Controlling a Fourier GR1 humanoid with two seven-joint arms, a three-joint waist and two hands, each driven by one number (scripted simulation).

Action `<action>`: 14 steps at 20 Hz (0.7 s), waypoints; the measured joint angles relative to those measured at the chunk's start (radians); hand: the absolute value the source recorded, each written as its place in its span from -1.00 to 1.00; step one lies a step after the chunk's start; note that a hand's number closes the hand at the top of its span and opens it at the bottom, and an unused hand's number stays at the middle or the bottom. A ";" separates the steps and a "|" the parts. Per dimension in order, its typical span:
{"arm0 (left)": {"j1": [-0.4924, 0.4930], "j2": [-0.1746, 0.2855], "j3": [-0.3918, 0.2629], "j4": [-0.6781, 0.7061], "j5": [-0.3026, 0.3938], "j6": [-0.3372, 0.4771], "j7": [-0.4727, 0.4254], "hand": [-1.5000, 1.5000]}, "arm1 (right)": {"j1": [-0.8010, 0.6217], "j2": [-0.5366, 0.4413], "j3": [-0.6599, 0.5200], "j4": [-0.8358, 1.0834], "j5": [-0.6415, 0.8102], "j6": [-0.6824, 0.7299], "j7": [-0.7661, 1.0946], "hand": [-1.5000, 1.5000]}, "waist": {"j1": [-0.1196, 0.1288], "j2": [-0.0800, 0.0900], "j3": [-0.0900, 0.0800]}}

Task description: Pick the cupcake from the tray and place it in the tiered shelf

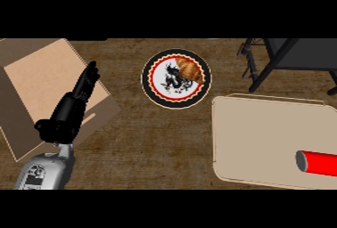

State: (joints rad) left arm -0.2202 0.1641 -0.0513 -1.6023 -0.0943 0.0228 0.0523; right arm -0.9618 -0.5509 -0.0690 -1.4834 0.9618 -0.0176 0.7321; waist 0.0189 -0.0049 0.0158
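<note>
1. So far, by my judgement, nothing of the task is done: the only thing on the tray (263,133) is a red cylinder (319,162), lying on its side at the tray's right edge, partly cut off by the view.
2. Nothing here looks plainly like a cupcake. I take the red cylinder for the task's thing, since it alone sits on the tray, but I cannot be sure.
3. A dark frame (289,53) at the far right, beyond the tray, is probably the tiered shelf; nothing shows on it.
4. What is left, then, is all of it: the reach to the tray, the grasp, the lift, the carry to the far right and the placing.
5. The left hand (69,111) shows at the left, well apart from the tray, its fingers straight and together, pointing to the far side, holding nothing.
6. It lies over a brown board (39,75); whether it touches the board I cannot tell.
7. The right hand appears nowhere in the view.
8. Between board and tray, on the table (158,142), stands a plate (158,95) with a pastry (189,69), no part of the job.
</note>
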 measured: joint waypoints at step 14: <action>0.006 -0.025 -0.009 -0.014 -0.019 -0.002 0.006 0.00 | -0.034 0.049 -0.155 0.301 -0.131 -0.336 -0.301 1.00 | 0.009 0.002 0.001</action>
State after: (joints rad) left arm -0.2139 0.1395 -0.0605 -1.6165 -0.1137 0.0203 0.0583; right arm -0.9963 -0.5016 -0.2238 -1.1825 0.8309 -0.3539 0.4309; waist 0.0274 -0.0027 0.0169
